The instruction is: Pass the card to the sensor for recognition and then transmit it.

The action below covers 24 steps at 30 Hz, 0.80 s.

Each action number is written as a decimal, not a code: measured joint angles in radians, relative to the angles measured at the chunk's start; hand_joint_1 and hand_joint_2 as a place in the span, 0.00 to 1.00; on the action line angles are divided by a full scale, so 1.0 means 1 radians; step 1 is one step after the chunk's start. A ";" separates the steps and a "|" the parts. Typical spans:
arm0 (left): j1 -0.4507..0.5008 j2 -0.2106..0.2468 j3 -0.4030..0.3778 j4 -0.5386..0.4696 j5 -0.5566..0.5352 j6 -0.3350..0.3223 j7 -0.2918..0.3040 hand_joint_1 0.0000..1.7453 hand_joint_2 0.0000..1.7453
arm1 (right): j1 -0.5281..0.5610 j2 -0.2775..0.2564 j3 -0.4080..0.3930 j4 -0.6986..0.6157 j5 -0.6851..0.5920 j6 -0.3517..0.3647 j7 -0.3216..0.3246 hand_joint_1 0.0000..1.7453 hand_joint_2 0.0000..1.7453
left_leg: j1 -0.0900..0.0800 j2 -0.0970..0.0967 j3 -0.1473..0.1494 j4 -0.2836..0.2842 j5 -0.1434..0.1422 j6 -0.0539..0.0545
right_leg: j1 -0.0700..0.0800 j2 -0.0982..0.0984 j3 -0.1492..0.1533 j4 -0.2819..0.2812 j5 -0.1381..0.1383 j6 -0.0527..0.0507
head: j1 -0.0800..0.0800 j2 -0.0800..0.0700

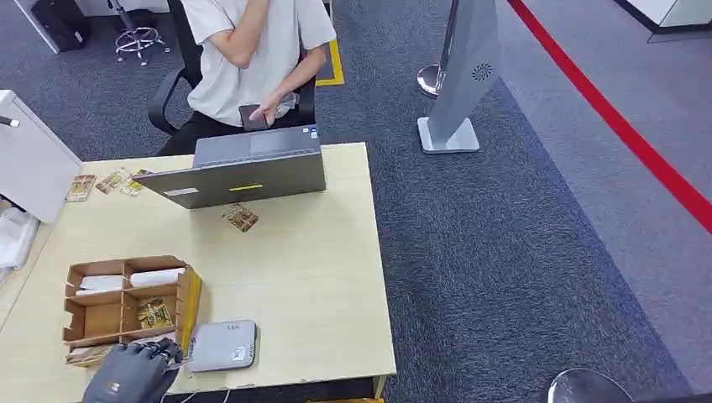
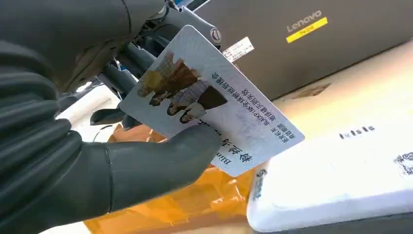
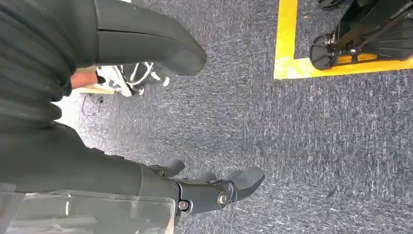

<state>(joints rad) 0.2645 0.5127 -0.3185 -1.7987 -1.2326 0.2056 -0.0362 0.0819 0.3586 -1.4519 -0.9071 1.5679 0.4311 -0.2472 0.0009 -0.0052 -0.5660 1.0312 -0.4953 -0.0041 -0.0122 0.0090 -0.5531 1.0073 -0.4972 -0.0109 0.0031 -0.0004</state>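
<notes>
The left robot hand (image 2: 97,146) grips the card (image 2: 214,102), its thick thumb pressed across the printed face while darker fingers (image 2: 126,63) back it from behind. The card is tilted, one corner pointing up toward the grey laptop (image 2: 311,44), and it hangs just beside the white sensor box (image 2: 336,180), near that box's edge but apart from it, as far as I can make out. Under the card sits the orange side of the cardboard organiser (image 2: 195,204).

From the head view, the left robot hand (image 1: 130,374) sits at the near edge of the pale wooden surface (image 1: 311,277), tucked between the brown cardboard organiser (image 1: 126,302) and the sensor box (image 1: 221,345). One organiser compartment holds more picture cards (image 1: 154,314). Another loose card (image 1: 241,218) lies just in front of the laptop (image 1: 243,172), and a few more (image 1: 109,182) lie at the far left corner. A person in a white shirt (image 1: 243,59) sits behind the laptop, holding a phone.

The right robot hand (image 3: 146,112) hangs over dark grey carpet (image 3: 292,146) near a yellow floor line (image 3: 287,44), holding nothing, its thumb and fingers apart.
</notes>
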 joint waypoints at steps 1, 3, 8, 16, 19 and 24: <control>-0.001 0.000 -0.001 0.002 0.000 0.000 0.000 1.00 1.00 | 0.000 0.000 0.000 0.000 0.000 0.000 0.000 0.00 1.00 | 0.000 0.000 0.000 0.000 0.000 0.000 | 0.000 0.000 0.000 0.000 0.000 0.000 | 0.000 0.000; -0.004 -0.002 -0.003 0.010 -0.002 0.003 0.001 1.00 1.00 | 0.001 0.000 0.000 0.000 0.000 0.000 0.000 0.00 1.00 | 0.000 0.000 0.000 0.000 0.000 0.000 | 0.000 0.000 0.000 0.000 0.000 0.000 | 0.000 0.000; -0.013 -0.007 -0.005 0.029 -0.023 0.010 0.025 1.00 1.00 | 0.002 0.000 0.000 0.000 0.000 0.003 0.000 0.00 1.00 | 0.000 0.000 0.000 0.000 0.000 0.000 | 0.000 0.000 0.000 0.000 0.000 0.000 | 0.000 0.000; -0.063 -0.022 -0.004 0.111 -0.087 0.015 0.053 1.00 1.00 | 0.008 0.000 0.008 0.000 0.000 0.006 -0.001 0.00 1.00 | 0.000 0.000 0.000 0.000 0.000 0.000 | 0.000 0.000 0.000 0.000 0.000 0.000 | 0.000 0.000; -0.091 -0.033 -0.002 0.150 -0.112 0.026 0.053 1.00 1.00 | 0.008 0.000 0.013 0.000 0.000 0.002 -0.002 0.00 1.00 | 0.000 0.000 0.000 0.000 0.000 0.000 | 0.000 0.000 0.000 0.000 0.000 0.000 | 0.000 0.000; -0.118 -0.046 -0.001 0.195 -0.128 0.030 0.053 1.00 1.00 | 0.011 0.000 0.019 0.000 0.000 0.000 -0.005 0.00 1.00 | 0.000 0.000 0.000 0.000 0.000 0.000 | 0.000 0.000 0.000 0.000 0.000 0.000 | 0.000 0.000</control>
<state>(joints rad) 0.1461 0.4665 -0.3193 -1.6037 -1.3604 0.2358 0.0172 0.0929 0.3586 -1.4328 -0.9075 1.5679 0.4307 -0.2518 0.0008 -0.0054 -0.5658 1.0312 -0.4952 -0.0041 -0.0122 0.0089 -0.5527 1.0073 -0.4972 -0.0109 0.0031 0.0000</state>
